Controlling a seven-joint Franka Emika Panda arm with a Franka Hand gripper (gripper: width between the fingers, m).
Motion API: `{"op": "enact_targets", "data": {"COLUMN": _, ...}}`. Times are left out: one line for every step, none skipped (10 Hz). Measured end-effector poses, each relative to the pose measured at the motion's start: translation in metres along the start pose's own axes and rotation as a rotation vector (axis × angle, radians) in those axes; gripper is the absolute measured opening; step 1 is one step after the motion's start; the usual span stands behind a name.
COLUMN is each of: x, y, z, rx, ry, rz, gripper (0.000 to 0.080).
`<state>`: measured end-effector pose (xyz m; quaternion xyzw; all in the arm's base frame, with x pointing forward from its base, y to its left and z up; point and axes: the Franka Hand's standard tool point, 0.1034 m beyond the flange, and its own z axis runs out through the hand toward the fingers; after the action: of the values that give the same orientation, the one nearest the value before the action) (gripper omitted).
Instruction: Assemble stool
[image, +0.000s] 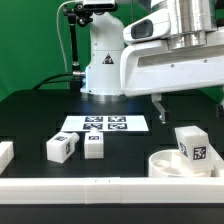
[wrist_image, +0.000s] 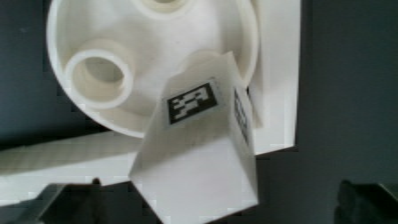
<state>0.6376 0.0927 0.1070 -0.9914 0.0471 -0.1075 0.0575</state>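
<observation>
The stool's round white seat lies flat at the exterior view's right, and its holes show in the wrist view. One blocky white leg with a black-and-white tag stands tilted on the seat. My gripper hangs just above that leg and is open. In the wrist view the leg reaches in between my gripper, whose dark fingertips stand wide apart and clear of it on both sides. Two more legs lie loose on the black table, and the white rail's side piece sits at the left edge.
The marker board lies flat mid-table behind the loose legs. A long white rail borders the table's front edge and shows beside the seat in the wrist view. The arm's white base stands at the back.
</observation>
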Motion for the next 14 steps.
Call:
{"op": "enact_targets", "data": {"x": -0.001, "y": -0.004, "z": 0.000, "rx": -0.012, "ry": -0.002, "rz": -0.118, "gripper": 0.0649}}
{"op": "enact_targets", "data": {"x": -0.001, "y": -0.005, "z": 0.000, "rx": -0.018, "ry": -0.014, "rz": -0.222, "gripper": 0.0649}}
{"op": "enact_targets", "data": {"x": 0.001, "y": -0.007, "z": -0.002, "rx": -0.029, "ry": -0.025, "rz": -0.352, "gripper": 0.0649}}
{"op": "enact_targets", "data": {"x": 0.002, "y": -0.010, "z": -0.001, "rx": -0.038, "ry": -0.037, "rz": -0.452, "gripper": 0.0649}}
{"op": "enact_targets", "data": {"x": 0.002, "y": -0.010, "z": -0.001, "rx": -0.039, "ry": -0.041, "rz": -0.523, "gripper": 0.0649}}
{"op": "enact_targets", "data": {"x": 0.002, "y": -0.008, "z": -0.001, "rx": -0.039, "ry": -0.042, "rz": -0.589, "gripper": 0.0649}}
{"op": "enact_targets", "data": {"x": 0.002, "y": -0.007, "z": -0.001, "rx": -0.039, "ry": -0.044, "rz": -0.661, "gripper": 0.0649}}
{"op": "enact_targets", "data": {"x": 0.003, "y": -0.006, "z": -0.001, "rx": -0.038, "ry": -0.045, "rz": -0.709, "gripper": 0.0649}}
{"op": "enact_targets", "data": {"x": 0.003, "y": -0.005, "z": -0.001, "rx": -0.039, "ry": -0.047, "rz": -0.755, "gripper": 0.0649}}
{"op": "enact_targets", "data": {"x": 0.003, "y": -0.003, "z": 0.000, "rx": -0.044, "ry": -0.051, "rz": -0.853, "gripper": 0.0649}}
{"op": "enact_targets", "data": {"x": 0.004, "y": -0.001, "z": 0.003, "rx": -0.052, "ry": -0.059, "rz": -0.980, "gripper": 0.0649}}
{"op": "enact_targets", "data": {"x": 0.004, "y": -0.002, "z": 0.007, "rx": -0.062, "ry": -0.072, "rz": -1.104, "gripper": 0.0649}}
{"op": "enact_targets", "data": {"x": 0.006, "y": -0.003, "z": 0.010, "rx": -0.076, "ry": -0.083, "rz": -1.266, "gripper": 0.0649}}
{"op": "enact_targets", "data": {"x": 0.005, "y": -0.005, "z": 0.011, "rx": -0.082, "ry": -0.092, "rz": -1.323, "gripper": 0.0649}}
